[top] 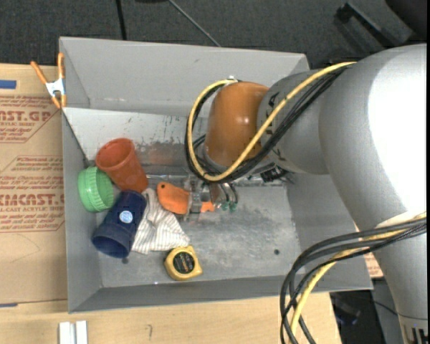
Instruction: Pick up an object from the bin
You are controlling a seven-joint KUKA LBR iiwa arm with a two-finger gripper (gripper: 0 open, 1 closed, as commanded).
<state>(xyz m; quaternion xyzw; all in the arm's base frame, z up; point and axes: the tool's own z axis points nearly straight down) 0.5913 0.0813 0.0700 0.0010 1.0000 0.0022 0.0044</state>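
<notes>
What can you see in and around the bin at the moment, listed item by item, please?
bin: 1, grey metal, centre of the view
orange cup: 1, orange-red, on its side, upper left of the bin floor
round lid: 1, green, by the left wall, touching the orange cup
blue cup: 1, dark blue with a white label, on its side, below the lid
cloth: 1, white with faint stripes, right of the blue cup
tape measure: 1, yellow and black, near the front wall
orange piece: 1, small, orange, just left of the tool
arm: 1, silver-grey, with an orange cover and yellow-black cables, reaching in from the right
tool: 1, dark, low over the middle of the bin floor
</notes>
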